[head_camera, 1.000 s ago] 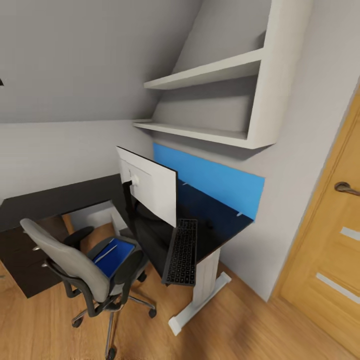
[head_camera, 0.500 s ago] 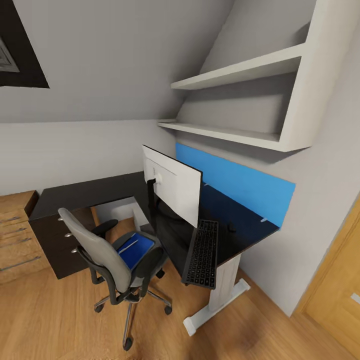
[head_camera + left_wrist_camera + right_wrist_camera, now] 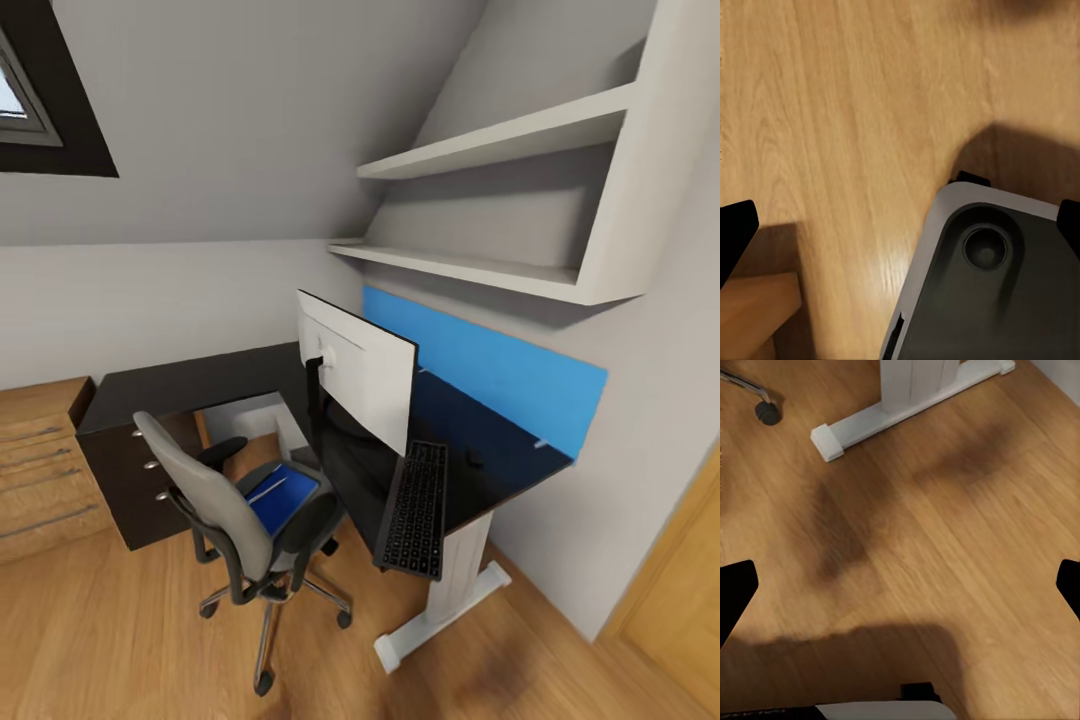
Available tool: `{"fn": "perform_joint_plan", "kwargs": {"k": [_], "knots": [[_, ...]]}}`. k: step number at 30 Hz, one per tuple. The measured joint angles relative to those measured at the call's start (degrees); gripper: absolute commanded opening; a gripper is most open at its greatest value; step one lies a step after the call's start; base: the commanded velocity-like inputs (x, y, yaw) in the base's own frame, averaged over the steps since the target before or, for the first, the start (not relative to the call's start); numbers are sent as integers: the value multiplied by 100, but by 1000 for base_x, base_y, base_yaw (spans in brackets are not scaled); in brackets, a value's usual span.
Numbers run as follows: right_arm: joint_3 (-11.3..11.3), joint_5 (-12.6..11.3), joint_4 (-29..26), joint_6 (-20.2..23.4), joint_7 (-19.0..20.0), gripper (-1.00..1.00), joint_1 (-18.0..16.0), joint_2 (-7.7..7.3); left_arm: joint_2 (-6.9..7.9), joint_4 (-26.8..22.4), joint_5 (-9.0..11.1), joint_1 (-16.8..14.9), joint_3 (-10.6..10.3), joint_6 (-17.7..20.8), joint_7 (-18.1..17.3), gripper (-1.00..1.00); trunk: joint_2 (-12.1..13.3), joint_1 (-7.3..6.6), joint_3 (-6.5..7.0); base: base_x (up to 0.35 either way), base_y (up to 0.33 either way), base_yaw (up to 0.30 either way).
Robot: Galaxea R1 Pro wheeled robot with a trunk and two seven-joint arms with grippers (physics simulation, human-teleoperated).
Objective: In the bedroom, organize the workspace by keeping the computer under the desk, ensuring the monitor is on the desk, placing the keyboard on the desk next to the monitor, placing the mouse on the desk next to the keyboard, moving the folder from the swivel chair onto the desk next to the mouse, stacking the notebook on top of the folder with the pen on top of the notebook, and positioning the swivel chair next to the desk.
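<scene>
A grey swivel chair (image 3: 215, 505) stands on the floor in front of the black L-shaped desk (image 3: 500, 470). A blue folder (image 3: 285, 500) lies on its seat with a thin white pen-like strip (image 3: 268, 489) across it. The monitor (image 3: 365, 375) stands on the desk with its white back toward me. A black keyboard (image 3: 415, 510) lies beside it and overhangs the desk's front edge. Behind the keyboard sits a small dark mouse (image 3: 473, 460). My left gripper (image 3: 900, 229) hangs open over the floor and my own base. My right gripper (image 3: 900, 585) is open above bare floor.
A dark drawer unit (image 3: 140, 470) and a wooden dresser (image 3: 40, 460) stand left of the chair. White shelves (image 3: 500, 200) and a blue panel (image 3: 500, 375) are on the wall above the desk. The desk's white foot (image 3: 907, 412) rests on the wood floor. A door (image 3: 680, 620) is at the right.
The whole head view has swung left: desk and chair sit further right in the picture, a window has come in at top left, most of the door has left. Nothing itself moved.
</scene>
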Motion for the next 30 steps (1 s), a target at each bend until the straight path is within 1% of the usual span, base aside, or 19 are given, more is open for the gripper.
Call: {"fn": "perform_joint_plan", "kwargs": {"k": [7, 30], "knots": [[0, 1, 8, 0, -3, 100, 0, 7, 1, 0, 0, -1, 0, -1, 0, 100, 0, 0, 0, 0, 0, 239], [-1, 1, 10, -7, -4, 100, 0, -1, 1, 0, 0, -2, -1, 0, 0, 100, 0, 0, 0, 0, 0, 274]]}}
